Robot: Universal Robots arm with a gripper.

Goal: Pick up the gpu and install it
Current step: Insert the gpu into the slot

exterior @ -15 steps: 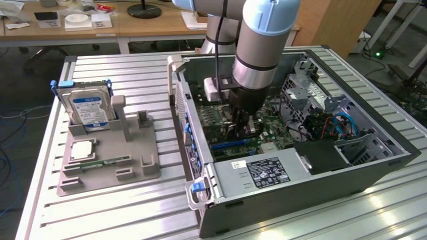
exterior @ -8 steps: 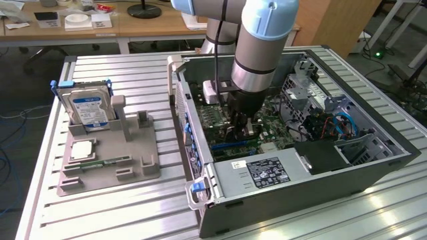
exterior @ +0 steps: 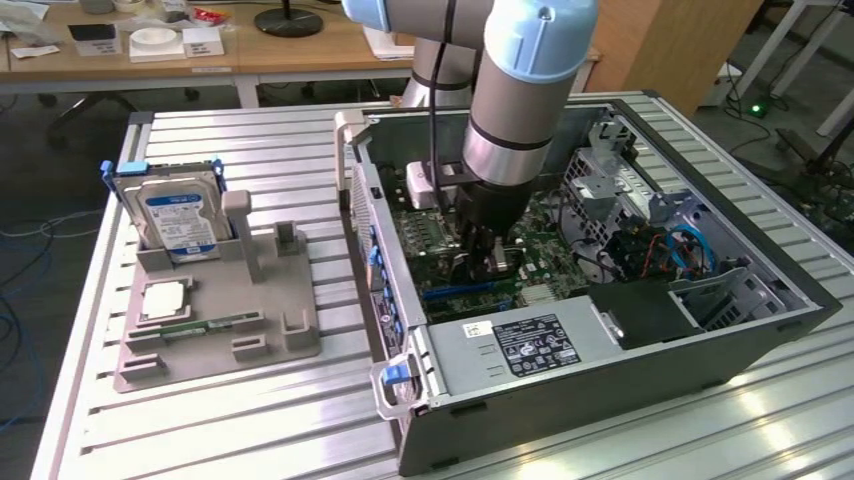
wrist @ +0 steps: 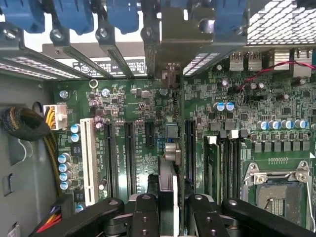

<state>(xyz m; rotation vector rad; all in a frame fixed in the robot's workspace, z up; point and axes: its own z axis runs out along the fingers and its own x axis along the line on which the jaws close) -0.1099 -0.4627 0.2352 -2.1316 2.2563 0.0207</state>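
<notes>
Reaching down into the open PC case point(exterior: 747, 330), the arm holds its fingers point(wrist: 168, 212) partly closed on the gpu point(wrist: 167, 148), which hangs edge-on between them above the motherboard point(wrist: 138, 113). In the wrist view the card runs as a thin dark strip from the fingers toward the case's rear slot wall, its pale metal bracket point(wrist: 170, 34) up against the blue slot clips point(wrist: 74, 15), and it lines up beside the long black expansion slots point(wrist: 129, 153); whether it is seated I cannot tell. In the exterior view the fingers point(exterior: 483, 262) sit low over the board's middle. Outside the case, on the slatted surface point(exterior: 240, 420), a grey holder point(exterior: 220, 320) near the surface's left edge carries a hard drive point(exterior: 174, 215) standing upright.
</notes>
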